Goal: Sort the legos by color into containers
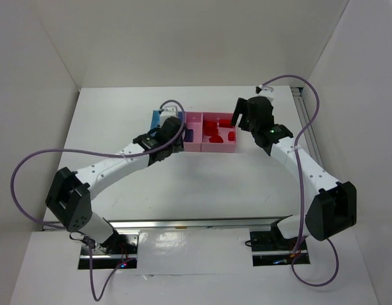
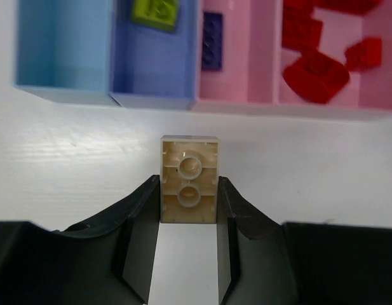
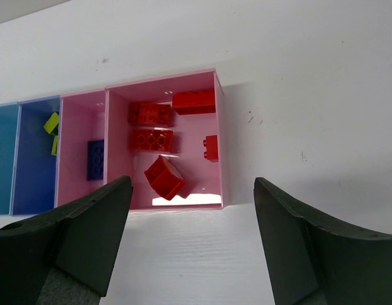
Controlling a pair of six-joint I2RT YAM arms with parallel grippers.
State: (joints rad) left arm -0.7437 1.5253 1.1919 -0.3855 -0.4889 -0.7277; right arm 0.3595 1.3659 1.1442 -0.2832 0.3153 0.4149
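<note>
Left gripper (image 2: 188, 194): jaws closed on the pale tan plastic brick (image 2: 189, 162), lower centre of the left wrist view, just short of the bins.
Right gripper (image 3: 192, 235): jaws wide apart, empty, over the wider pink plastic bin (image 3: 211, 181).
Slip risk: the fingers clamp only the brick's near half, so it may pivot out on lifting.
Misdrop risk: the empty light blue plastic bin (image 2: 62, 51) sits upper left; a release too far right lands beside the yellow-green brick (image 2: 156, 11).

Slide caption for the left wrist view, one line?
Left hand shut on the tan lego, hollow underside facing the camera, just short of the row of containers.
</note>
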